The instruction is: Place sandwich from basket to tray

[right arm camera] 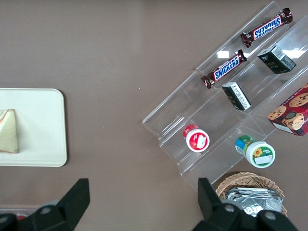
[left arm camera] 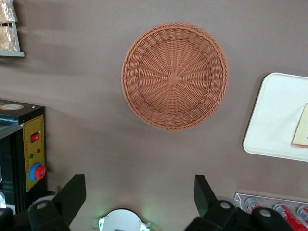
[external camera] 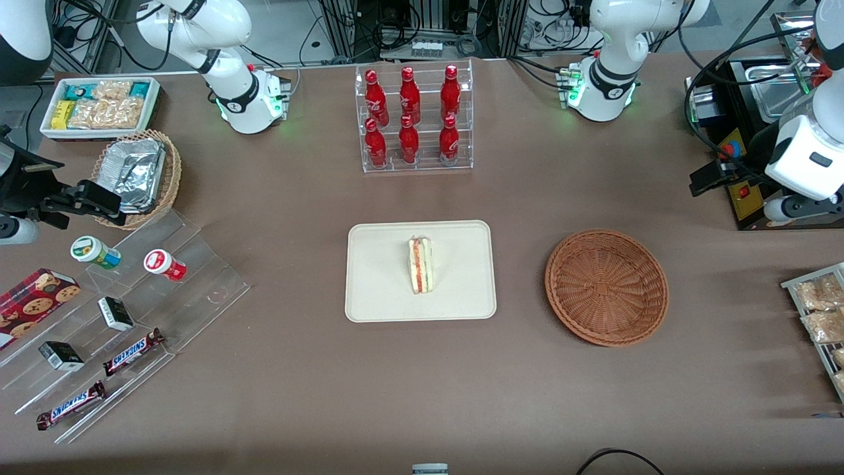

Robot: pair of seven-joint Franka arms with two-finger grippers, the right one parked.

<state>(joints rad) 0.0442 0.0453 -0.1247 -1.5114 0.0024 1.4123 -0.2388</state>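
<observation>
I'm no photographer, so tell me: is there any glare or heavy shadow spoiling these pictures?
Front view: even light, soft shadow beside the basket, glints on the foil trays. Left wrist view: the open gripper shows dark over the table, basket sharp. Right wrist view: bright reflections on the clear plastic steps.

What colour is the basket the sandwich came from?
Reddish-brown wicker basket, empty, clearest in the left wrist view; open gripper above it.

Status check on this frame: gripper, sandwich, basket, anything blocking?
Gripper open, empty, raised above the table by the basket. Sandwich lying on the tray; basket empty. Nothing in the way.
</observation>
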